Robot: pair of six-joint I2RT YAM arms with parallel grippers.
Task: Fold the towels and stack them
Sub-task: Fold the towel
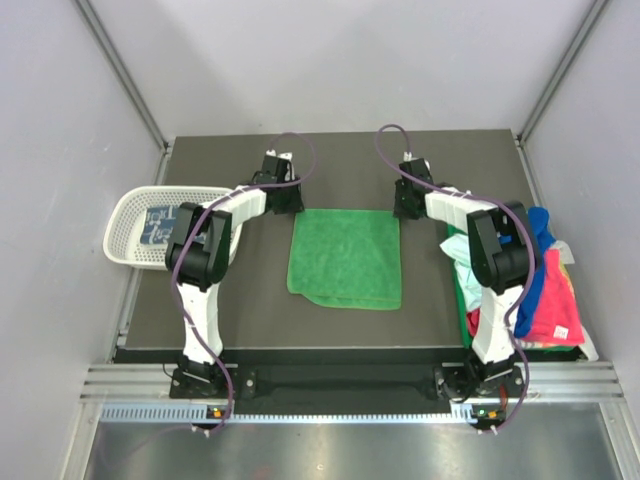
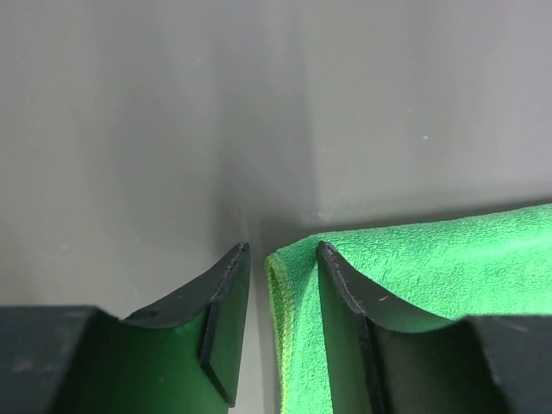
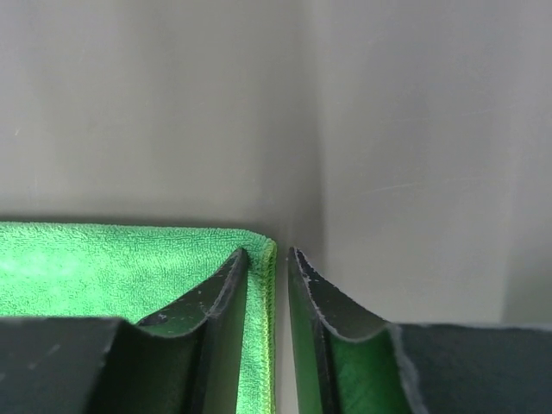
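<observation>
A green towel (image 1: 345, 258) lies flat in the middle of the dark table, folded to a near square. My left gripper (image 1: 285, 198) stands at its far left corner. In the left wrist view that gripper (image 2: 282, 250) is open, the towel's corner (image 2: 431, 259) between the jaws and touching only the right finger. My right gripper (image 1: 405, 205) stands at the far right corner. In the right wrist view that gripper (image 3: 269, 252) is narrowly open round the towel's hem (image 3: 103, 259), with a thin strip of table showing beside it.
A white mesh basket (image 1: 125, 215) at the left edge holds a blue-and-white patterned towel (image 1: 157, 225). At the right edge lies a pile: a pink towel (image 1: 555, 300), a royal blue one (image 1: 538, 250) and a pale mint one (image 1: 458, 248). Grey walls enclose the table.
</observation>
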